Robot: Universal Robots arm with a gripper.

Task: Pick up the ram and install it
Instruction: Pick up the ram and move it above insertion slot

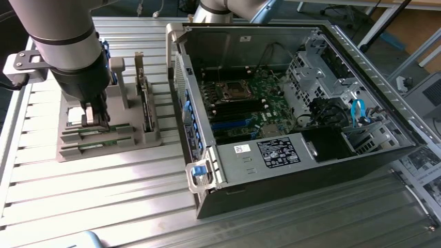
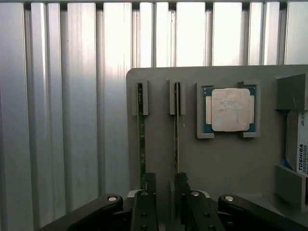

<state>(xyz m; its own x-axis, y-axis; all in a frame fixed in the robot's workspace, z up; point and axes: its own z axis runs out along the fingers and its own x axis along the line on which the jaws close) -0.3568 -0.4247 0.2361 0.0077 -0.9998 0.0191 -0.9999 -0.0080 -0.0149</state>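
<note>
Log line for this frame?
claw open, over tray | two ram sticks in tray slots, none held | computer case open

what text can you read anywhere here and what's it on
"TOSHIBA": on the hard drive label.
"JAN 201", cut off at the picture's edge: on the same label.
Black sticker and white sticker on the computer case: too small to read.
Processor chip: no readable marking.

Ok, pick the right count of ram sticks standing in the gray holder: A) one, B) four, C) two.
C: one ram and a second ram stand on edge in side-by-side slots of the gray holder.
</note>
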